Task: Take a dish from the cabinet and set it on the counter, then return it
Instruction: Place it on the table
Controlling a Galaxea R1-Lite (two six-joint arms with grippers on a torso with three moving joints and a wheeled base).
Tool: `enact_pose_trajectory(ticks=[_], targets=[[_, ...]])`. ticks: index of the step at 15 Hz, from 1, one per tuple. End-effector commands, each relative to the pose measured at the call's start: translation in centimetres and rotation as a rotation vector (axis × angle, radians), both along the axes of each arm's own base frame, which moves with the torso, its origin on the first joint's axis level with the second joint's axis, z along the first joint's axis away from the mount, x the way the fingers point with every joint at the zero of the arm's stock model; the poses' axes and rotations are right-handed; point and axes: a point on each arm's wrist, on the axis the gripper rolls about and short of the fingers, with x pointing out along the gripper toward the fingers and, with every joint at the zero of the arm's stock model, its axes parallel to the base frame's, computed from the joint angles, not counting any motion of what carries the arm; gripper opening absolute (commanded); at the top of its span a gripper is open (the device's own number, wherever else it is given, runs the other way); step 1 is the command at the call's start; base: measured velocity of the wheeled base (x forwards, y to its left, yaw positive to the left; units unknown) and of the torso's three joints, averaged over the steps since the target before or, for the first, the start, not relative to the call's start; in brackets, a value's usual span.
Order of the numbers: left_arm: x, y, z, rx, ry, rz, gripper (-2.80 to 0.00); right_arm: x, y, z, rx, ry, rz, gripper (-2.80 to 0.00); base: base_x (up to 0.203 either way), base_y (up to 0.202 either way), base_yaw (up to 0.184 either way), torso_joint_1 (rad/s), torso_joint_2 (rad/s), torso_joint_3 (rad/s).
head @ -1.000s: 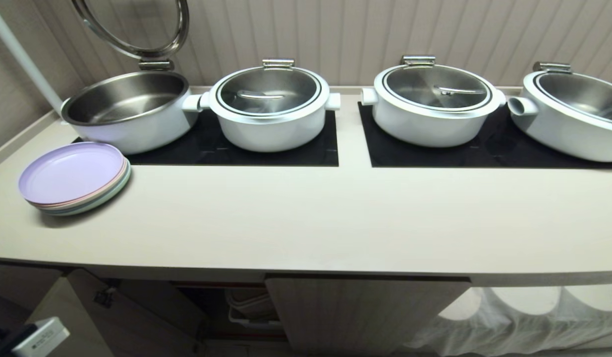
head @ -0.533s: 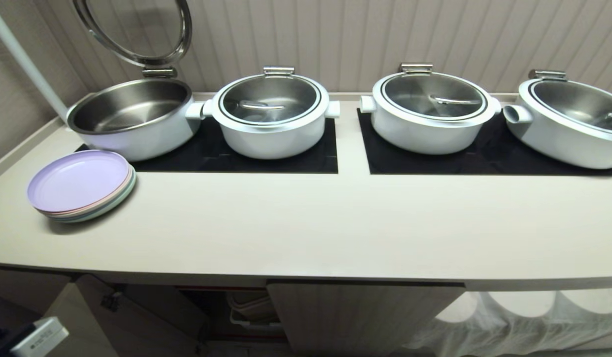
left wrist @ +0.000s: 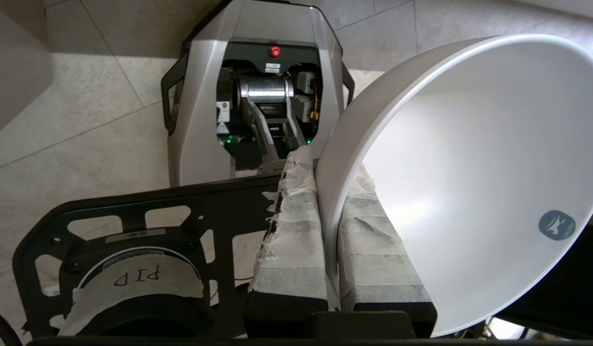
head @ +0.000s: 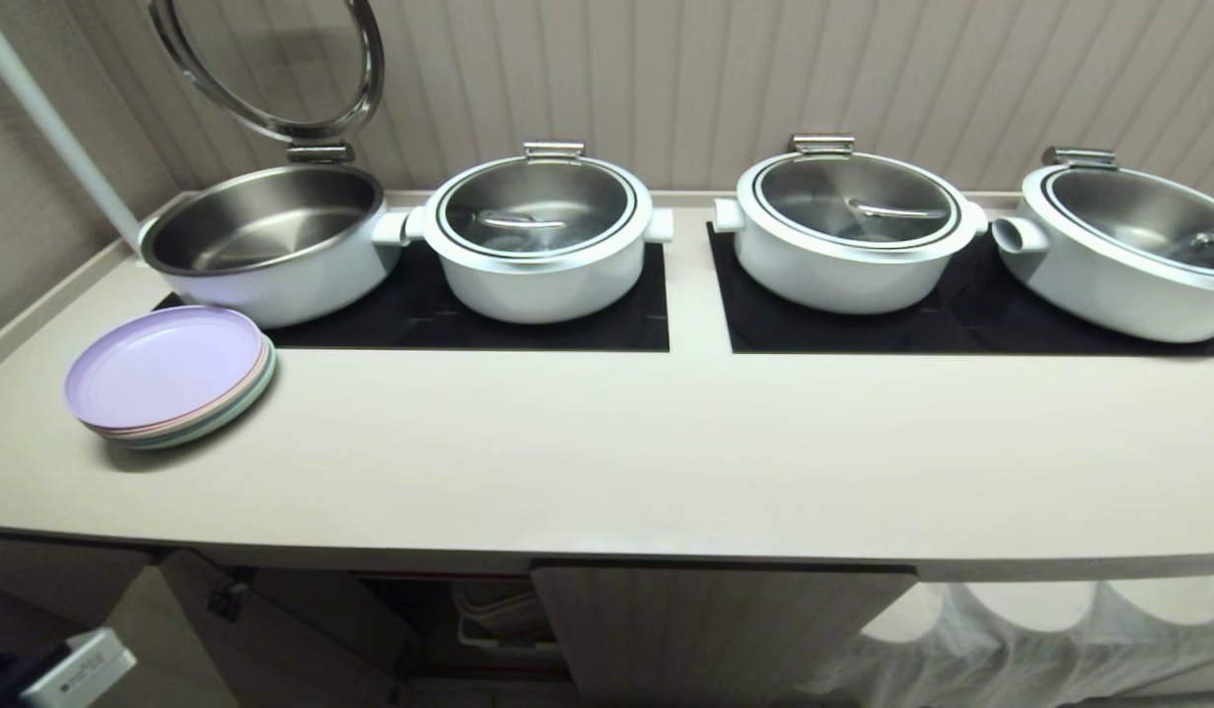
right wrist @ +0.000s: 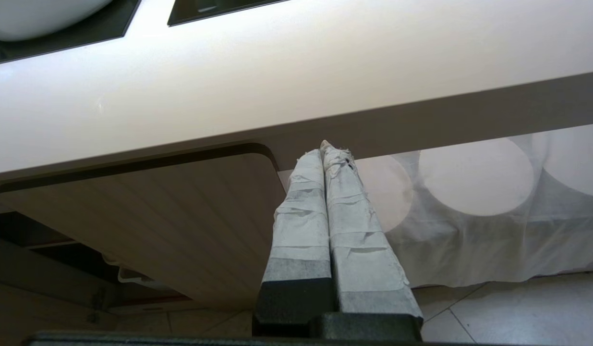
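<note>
My left gripper (left wrist: 325,166) is shut on the rim of the dish (left wrist: 469,168), a plain white bowl, with one taped finger inside it and one outside. The dish hangs tilted on its side above the tiled floor and my own base (left wrist: 258,91). It does not show in the head view. The cream counter (head: 607,462) stretches across that view. Below it, the cabinet (head: 715,629) has one fluted door shut and its left door (head: 272,629) swung open. My right gripper (right wrist: 327,151) is shut and empty, parked just under the counter's front edge (right wrist: 277,86).
A stack of pastel plates (head: 169,379) lies at the counter's left end. Several big white pots (head: 538,241) stand on two black mats (head: 469,315) at the back, the leftmost one (head: 262,241) with its lid raised. A white cloth (head: 1039,639) hangs right of the cabinet.
The whole head view has slid down a little, so the camera has moved. Nothing on the counter has shifted.
</note>
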Motion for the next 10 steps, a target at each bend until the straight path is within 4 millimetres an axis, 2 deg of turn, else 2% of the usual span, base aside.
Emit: enact_pose_trajectory(ticks=[1, 6, 10], targets=[[0.0, 0.0, 0.0, -0.001, 0.005, 0.002, -2.8, 0.0, 0.0, 0.0, 0.0, -0.001, -0.001, -2.8, 0.0, 0.0, 0.0, 0.0, 0.0, 0.0], [0.7, -0.3, 0.7, -0.006, -0.005, 0.002, -2.8, 0.0, 0.0, 0.0, 0.0, -0.001, 0.0, -2.8, 0.0, 0.0, 0.0, 0.0, 0.0, 0.0], [2.4, -0.9, 2.0, -0.01, -0.016, 0.004, -2.8, 0.0, 0.0, 0.0, 0.0, -0.001, 0.001, -2.8, 0.0, 0.0, 0.0, 0.0, 0.0, 0.0]])
